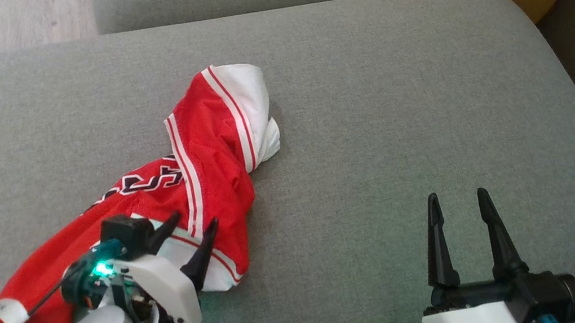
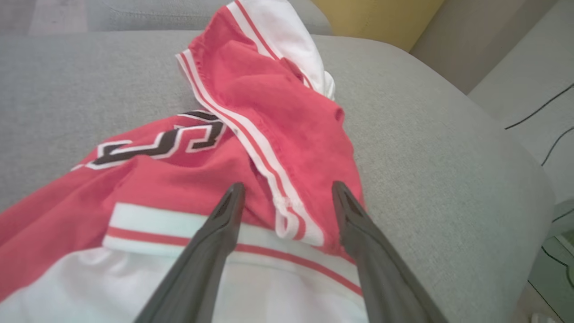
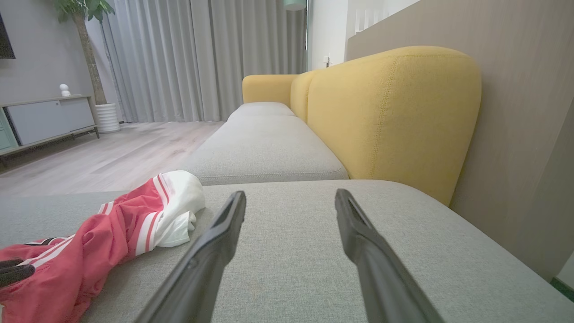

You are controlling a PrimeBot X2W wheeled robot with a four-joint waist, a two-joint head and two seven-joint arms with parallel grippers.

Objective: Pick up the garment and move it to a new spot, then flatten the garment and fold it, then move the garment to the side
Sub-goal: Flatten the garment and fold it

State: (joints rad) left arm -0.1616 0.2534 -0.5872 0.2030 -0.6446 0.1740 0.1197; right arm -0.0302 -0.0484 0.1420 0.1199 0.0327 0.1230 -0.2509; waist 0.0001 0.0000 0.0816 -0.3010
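The red and white jersey lies bunched on the grey sofa cushion, left of the cushion's middle. Its long axis runs on a slant, from the near left corner of the head view, where the cloth trails toward the cushion's near edge, up to a white-trimmed end at the far side. Black lettering shows on the red mesh about halfway along.

The left hand is plainly the nearer one. It sits over the near part of the jersey, fingers pointing away from the robot along the garment's length. Its fingers are spread wide and hold nothing. In the left wrist view they lie over a white band with a red stripe, and a striped, doubled-over edge sits between the fingertips. Whether the tips already press into the cloth I cannot tell.

The right hand hangs over bare cushion well to the right of the jersey, fingers spread wide and empty. From it the garment lies to the left, with open grey fabric between them.

My reading is that the pick-up is not yet made: the jersey is crumpled and ungrasped. The coming grasp likely falls to the left hand, which only needs to close on the fold between its fingers. Mesh this loose may slip or come up as a single layer, so a deep bite seems wise
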